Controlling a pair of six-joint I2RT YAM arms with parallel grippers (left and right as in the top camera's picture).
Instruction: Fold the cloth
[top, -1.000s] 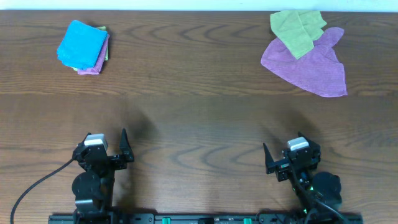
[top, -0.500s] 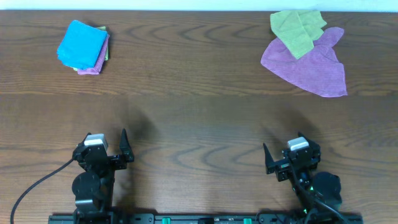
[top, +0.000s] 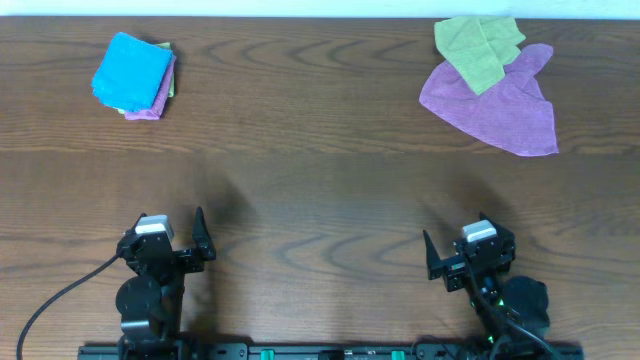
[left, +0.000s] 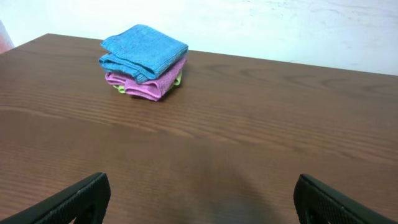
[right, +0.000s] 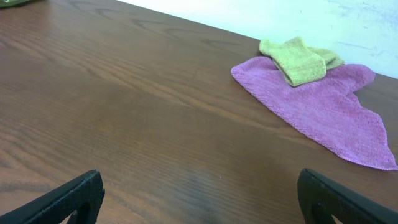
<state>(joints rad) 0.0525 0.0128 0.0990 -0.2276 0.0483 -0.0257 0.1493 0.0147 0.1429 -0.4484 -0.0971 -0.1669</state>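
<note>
Near edge, left side: left gripper (left: 202, 190), fingers spread wide, gripping nothing, well above the table (top: 320, 170). Near edge, right side: right gripper (right: 199, 186), likewise wide apart and empty. Far left corner: blue cloth (top: 130, 68), folded to a small square, on top of a folded purple cloth (left: 152, 84), with a sliver of yellow-green beneath, probably a third one. Far right corner: loose purple cloth (top: 500, 105), spread flat, with a crumpled yellow-green cloth (top: 478, 48) overlapping its far edge.
</note>
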